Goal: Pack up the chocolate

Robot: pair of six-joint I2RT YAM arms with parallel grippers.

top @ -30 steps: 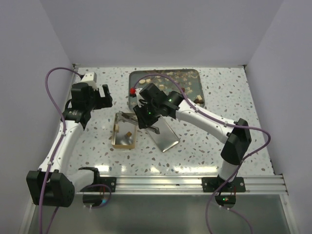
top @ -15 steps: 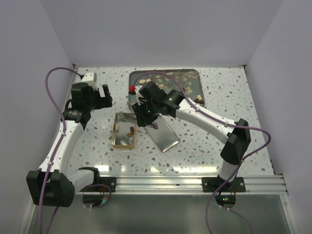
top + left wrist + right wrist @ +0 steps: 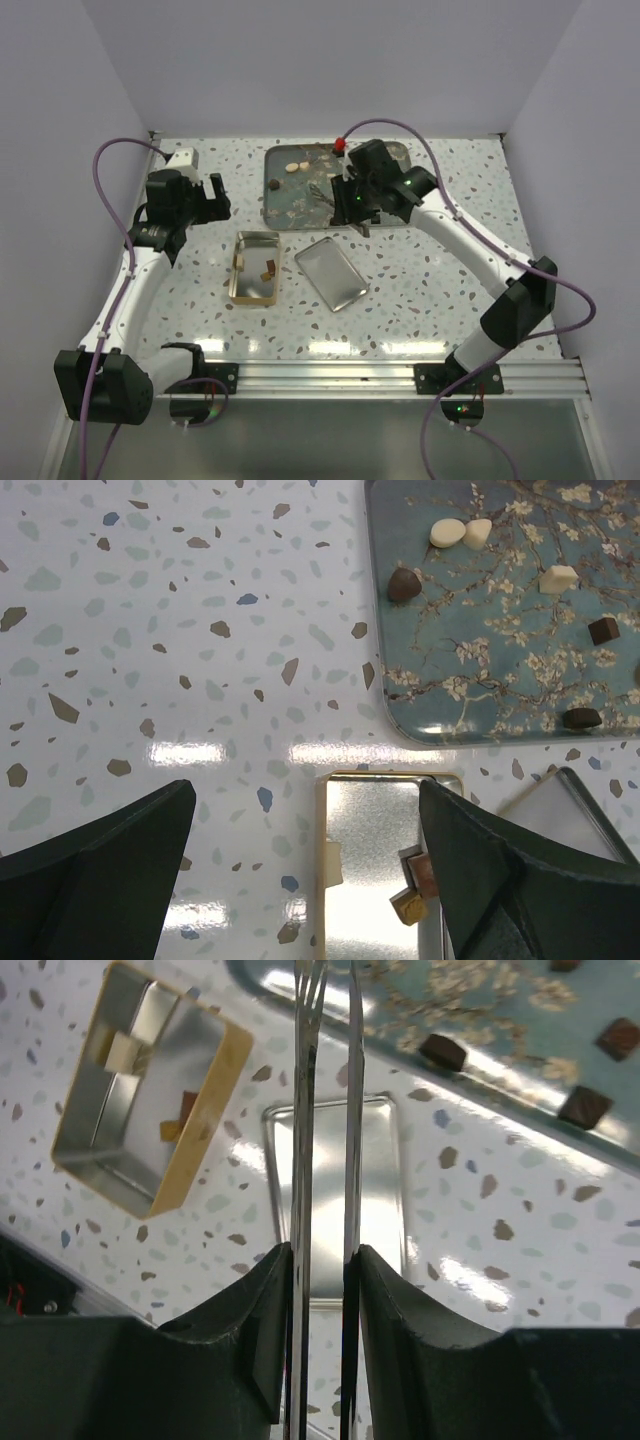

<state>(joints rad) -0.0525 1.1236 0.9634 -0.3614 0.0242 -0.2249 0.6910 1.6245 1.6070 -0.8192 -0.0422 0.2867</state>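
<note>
Small chocolate [image 3: 293, 167] lumps, dark and cream, lie scattered on the teal blossom tray [image 3: 290, 207]. A few more chocolate pieces [image 3: 418, 875] sit in the open gold tin [image 3: 240, 268]. My right gripper [image 3: 352, 203] hovers over the tray's near edge, shut on slim metal tongs [image 3: 325, 1110] whose blades run between its fingers [image 3: 250, 1340]. The tong tips run out of the wrist view. Over the table left of the tray, my left gripper [image 3: 305, 880] stands open, holding nothing. The tin [image 3: 365, 820] is in front and to the right of it.
The tin's shiny lid [image 3: 331, 272] lies flat right of the tin, in front of the tray. Dark chocolate cubes [image 3: 441, 1051] rest near the tray [image 3: 480, 1000] rim. Terrazzo tabletop surrounds everything; white walls close in the back and sides.
My right arm has swung with the tongs from above the tin back and right to over the tray. The pieces in the tin now show unobstructed. The left arm has not moved.
</note>
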